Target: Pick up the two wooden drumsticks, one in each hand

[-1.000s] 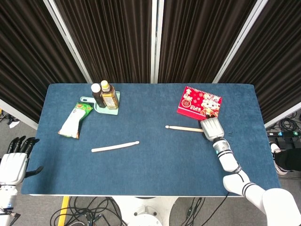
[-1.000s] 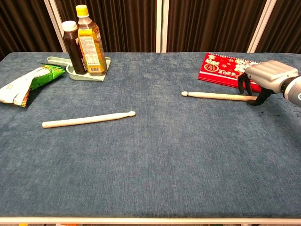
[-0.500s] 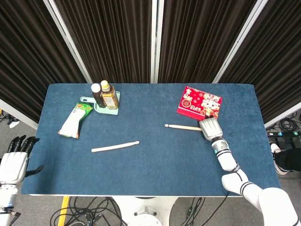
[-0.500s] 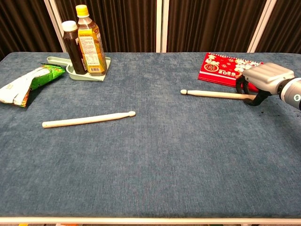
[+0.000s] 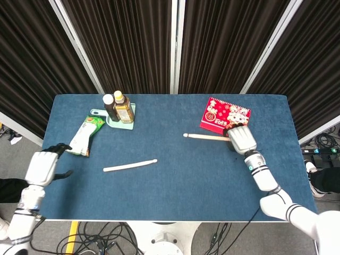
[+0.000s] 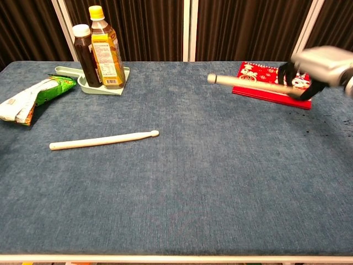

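Two pale wooden drumsticks are seen, each slim with a small rounded tip. One drumstick is gripped at its butt end by the right hand, fingers wrapped around it, and is held clear of the table with the tip pointing toward the robot's left; in the chest view it hangs in front of the red booklet. The other drumstick lies flat on the blue table, left of centre, untouched.

The left hand is placed at the table's left edge, near the snack bag; nothing is held, fingers are loosely apart. Two bottles are stood in a pale green tray at the back left. Dark pleated curtains are hung behind the table; cables are seen on the floor.

Versus 0.5 s ago: right-side stick was on the cloth, now raised. Left hand has been brought up to the table edge.
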`<action>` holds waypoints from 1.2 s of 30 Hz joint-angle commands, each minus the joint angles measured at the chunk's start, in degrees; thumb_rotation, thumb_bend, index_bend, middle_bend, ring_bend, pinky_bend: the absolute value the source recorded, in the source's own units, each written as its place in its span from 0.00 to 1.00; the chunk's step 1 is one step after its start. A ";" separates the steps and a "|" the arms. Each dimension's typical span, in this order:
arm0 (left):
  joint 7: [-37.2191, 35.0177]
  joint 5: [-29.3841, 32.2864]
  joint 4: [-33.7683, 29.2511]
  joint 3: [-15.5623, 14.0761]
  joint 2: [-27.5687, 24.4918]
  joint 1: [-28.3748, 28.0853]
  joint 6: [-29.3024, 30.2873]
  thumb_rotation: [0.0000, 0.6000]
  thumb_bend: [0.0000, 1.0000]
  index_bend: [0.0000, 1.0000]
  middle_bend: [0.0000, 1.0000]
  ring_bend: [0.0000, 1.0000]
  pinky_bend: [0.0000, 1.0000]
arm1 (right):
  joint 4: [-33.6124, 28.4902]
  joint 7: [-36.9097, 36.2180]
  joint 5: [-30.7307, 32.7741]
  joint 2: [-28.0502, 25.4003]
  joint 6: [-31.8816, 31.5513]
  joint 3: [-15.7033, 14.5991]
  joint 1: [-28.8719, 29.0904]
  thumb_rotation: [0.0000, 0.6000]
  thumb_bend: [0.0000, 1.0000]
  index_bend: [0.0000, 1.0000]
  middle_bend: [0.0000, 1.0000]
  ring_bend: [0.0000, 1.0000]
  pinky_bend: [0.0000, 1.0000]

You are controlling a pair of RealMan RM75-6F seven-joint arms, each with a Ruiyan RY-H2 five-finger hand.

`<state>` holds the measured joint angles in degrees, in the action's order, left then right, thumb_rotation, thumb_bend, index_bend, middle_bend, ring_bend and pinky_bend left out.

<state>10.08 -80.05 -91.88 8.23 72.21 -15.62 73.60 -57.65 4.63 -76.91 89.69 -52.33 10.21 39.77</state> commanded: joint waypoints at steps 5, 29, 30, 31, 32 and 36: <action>16.97 13.20 -3.34 2.32 10.80 -7.30 -7.43 1.00 0.14 0.43 0.43 0.63 0.80 | -10.50 2.84 3.90 -10.86 -1.29 3.68 -0.73 1.00 0.63 0.60 0.56 0.33 0.32; 33.44 27.52 7.45 -0.27 24.14 -15.10 -9.63 1.00 0.25 0.46 0.47 0.72 0.88 | -11.41 3.22 6.55 -12.07 -0.53 1.46 -2.06 1.00 0.63 0.61 0.56 0.33 0.32; 33.49 27.60 7.64 -0.42 24.31 -15.14 -9.55 1.00 0.25 0.46 0.47 0.72 0.88 | -11.37 3.18 6.55 -12.01 -0.47 1.38 -2.05 1.00 0.63 0.61 0.56 0.33 0.31; 33.41 27.77 8.03 -0.52 24.61 -15.21 -9.53 1.00 0.25 0.46 0.47 0.72 0.88 | -11.31 3.15 6.57 -11.93 -0.40 1.29 -2.04 1.00 0.63 0.61 0.56 0.33 0.31; 33.28 27.96 8.38 -0.50 24.85 -15.27 -9.54 1.00 0.25 0.46 0.47 0.72 0.88 | -11.25 3.14 6.58 -11.87 -0.36 1.24 -2.02 1.00 0.63 0.61 0.56 0.33 0.31; 32.81 28.42 9.76 -0.32 25.67 -15.70 -9.61 1.00 0.26 0.46 0.49 0.73 0.88 | -10.88 3.06 6.75 -11.52 -0.11 1.05 -1.95 1.00 0.63 0.61 0.56 0.33 0.31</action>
<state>43.00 -51.74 -82.28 7.86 97.73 -31.20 64.02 -68.54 7.70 -70.17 78.16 -52.46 11.27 37.81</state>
